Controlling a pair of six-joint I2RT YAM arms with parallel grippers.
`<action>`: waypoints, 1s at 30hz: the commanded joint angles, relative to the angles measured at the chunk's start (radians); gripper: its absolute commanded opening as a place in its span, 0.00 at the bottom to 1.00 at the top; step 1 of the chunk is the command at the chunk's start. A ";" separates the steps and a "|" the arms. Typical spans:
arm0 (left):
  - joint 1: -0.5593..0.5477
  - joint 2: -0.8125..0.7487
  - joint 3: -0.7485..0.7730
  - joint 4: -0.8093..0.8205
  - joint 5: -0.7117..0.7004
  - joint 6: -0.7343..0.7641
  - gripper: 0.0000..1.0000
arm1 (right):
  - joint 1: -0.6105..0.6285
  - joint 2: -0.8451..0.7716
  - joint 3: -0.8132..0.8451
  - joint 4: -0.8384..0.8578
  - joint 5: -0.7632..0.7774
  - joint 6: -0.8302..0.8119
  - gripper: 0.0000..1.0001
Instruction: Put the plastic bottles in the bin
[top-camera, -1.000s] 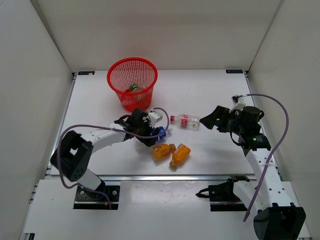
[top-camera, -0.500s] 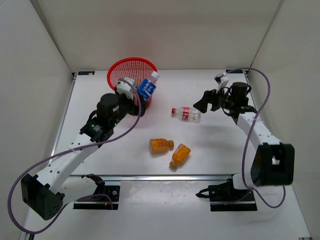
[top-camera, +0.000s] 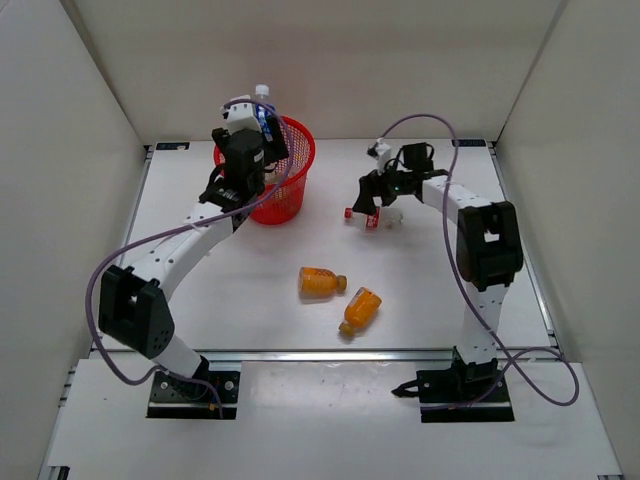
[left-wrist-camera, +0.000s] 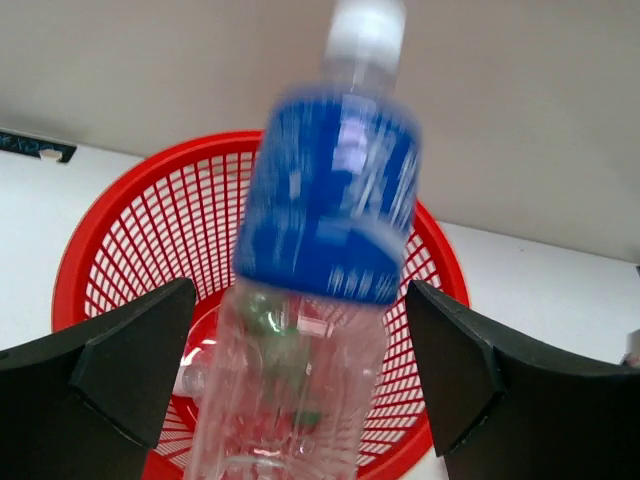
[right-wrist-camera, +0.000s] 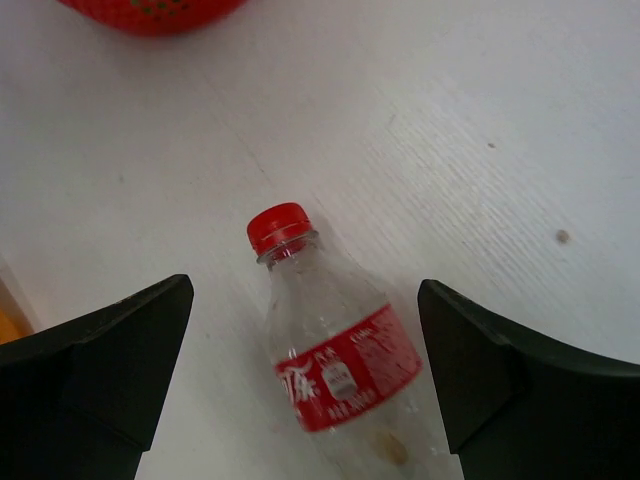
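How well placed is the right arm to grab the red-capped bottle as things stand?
Probably yes. The right end effector hovers open above the red-capped bottle, fingers on either side of it; it lies alone on the table, nothing blocking.

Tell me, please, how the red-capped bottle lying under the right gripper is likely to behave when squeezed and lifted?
Lying on its side on the table, the red-capped bottle would probably roll if nudged sideways. It looks nearly empty, so it is likely light, and its thin clear wall may dent between the fingers of the right gripper.
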 joint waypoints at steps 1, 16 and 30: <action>0.034 0.028 0.038 0.019 -0.067 -0.040 0.98 | 0.041 0.071 0.095 -0.105 0.128 -0.117 0.93; 0.008 -0.231 -0.035 -0.236 0.138 -0.146 0.99 | 0.093 -0.017 -0.102 -0.042 0.423 -0.102 0.80; 0.011 -0.702 -0.603 -0.667 0.206 -0.363 0.99 | 0.131 -0.185 0.192 -0.086 0.368 0.140 0.24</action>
